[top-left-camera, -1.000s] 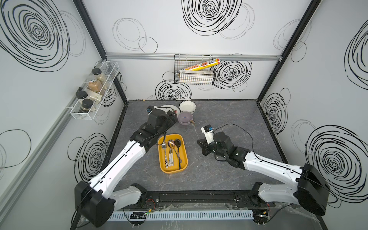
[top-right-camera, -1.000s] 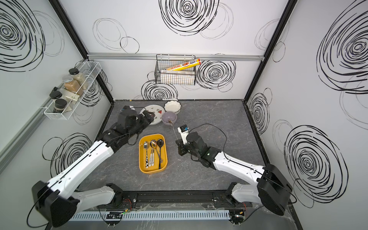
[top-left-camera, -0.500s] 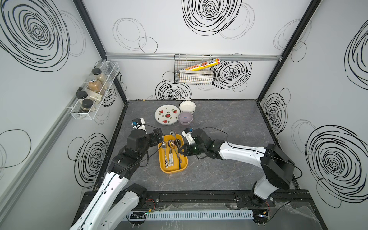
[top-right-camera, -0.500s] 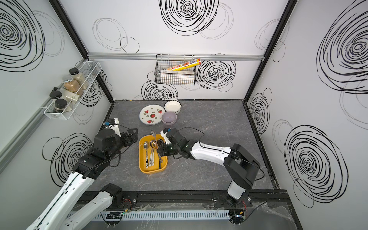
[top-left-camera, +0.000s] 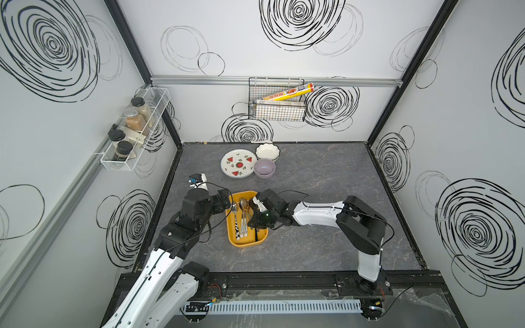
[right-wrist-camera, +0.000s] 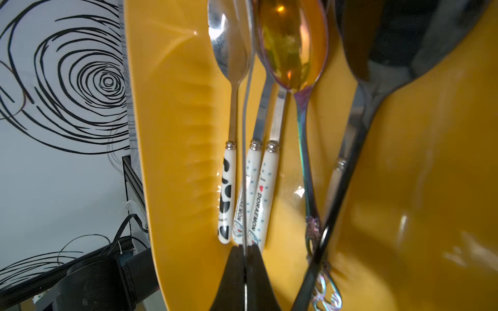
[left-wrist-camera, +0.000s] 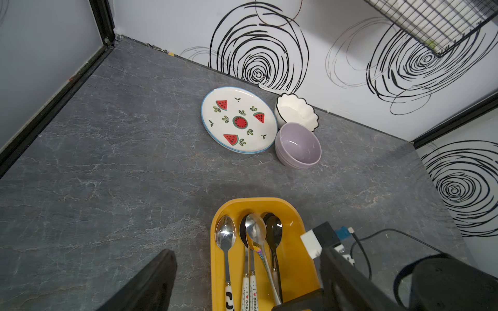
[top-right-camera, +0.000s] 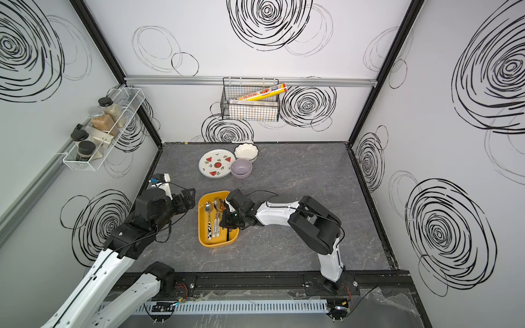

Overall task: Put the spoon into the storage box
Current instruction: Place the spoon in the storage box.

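Lying bowl-up among the other cutlery, the slim rainbow-tinted metal spoon with a gold-gleaming bowl is already inside the shallow mustard-yellow plastic storage box. Its handle runs along the box's length, and its curled, ornamented tail ends just beside the right gripper. I take the plain silver spoon above it for the task's spoon because it is uppermost and held between those fingers; no spoon shows outside the box in any view.

It looks light, rigid and polished, so probably slippery. The handle is thin, and the surest hold would be across its flat middle, not on the bowl.

The right gripper's fingers are pressed together low over the handle end of the box. The silver spoon's thin handle is pinched between them; the rainbow handle passes beside them, not between.

Alongside lie a spoon with a white, black-blotched handle, two spoons with white lettered handles and a large black spoon.

The left gripper hovers just beside the box's other long rim, wide apart and empty.

Well apart on the grey marbled tabletop sit a round watermelon-print plate, a lilac bowl and a white scalloped bowl.
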